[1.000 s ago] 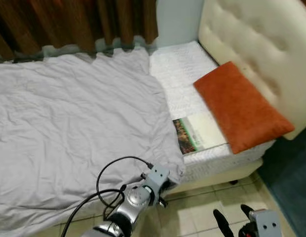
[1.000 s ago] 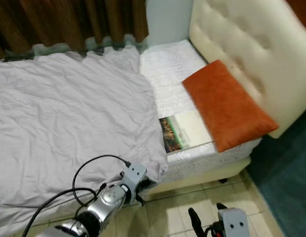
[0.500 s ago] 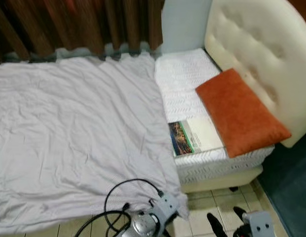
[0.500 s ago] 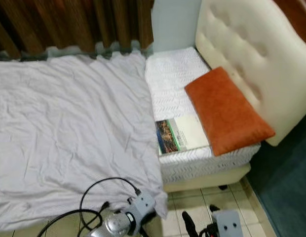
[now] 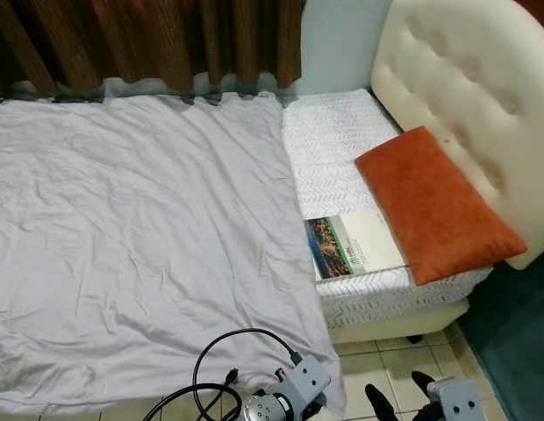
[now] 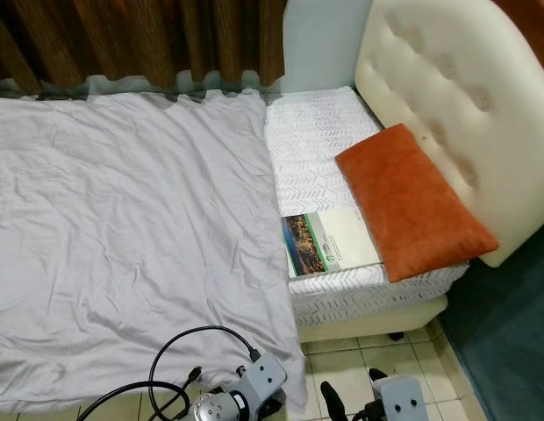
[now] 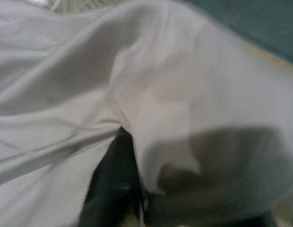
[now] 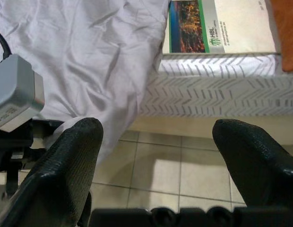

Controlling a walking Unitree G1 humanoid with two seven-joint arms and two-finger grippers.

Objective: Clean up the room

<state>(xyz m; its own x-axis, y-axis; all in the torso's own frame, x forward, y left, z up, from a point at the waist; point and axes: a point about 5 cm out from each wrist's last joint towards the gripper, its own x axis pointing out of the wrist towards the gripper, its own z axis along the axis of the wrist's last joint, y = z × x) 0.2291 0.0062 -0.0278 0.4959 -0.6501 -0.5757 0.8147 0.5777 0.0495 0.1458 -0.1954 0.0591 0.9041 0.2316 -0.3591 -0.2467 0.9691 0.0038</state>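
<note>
A wide grey sheet (image 5: pixel 149 228) covers most of the bed and its near corner hangs over the bed's side. My left gripper (image 7: pixel 120 137) is low at that corner, shut on a fold of the sheet, with cloth draped over its fingers. The left wrist housing (image 5: pixel 303 383) sits just beside the hanging corner. My right gripper (image 5: pixel 397 393) stands open above the tiled floor (image 8: pixel 184 165), holding nothing. A book (image 5: pixel 351 246) with a green and photo cover lies on the bare white mattress (image 5: pixel 333 149). An orange pillow (image 5: pixel 434 206) rests beside the book.
A cream tufted headboard (image 5: pixel 465 88) stands behind the pillow at the right. Brown curtains (image 5: pixel 149 39) hang along the far side of the bed. A dark blue wall stands at the right of the floor tiles. A black cable (image 5: pixel 219 351) loops over the sheet's near edge.
The view has shifted. My left gripper has drawn the sheet's corner toward me and down over the bed's side, and the sheet lies flatter. The right gripper stays open.
</note>
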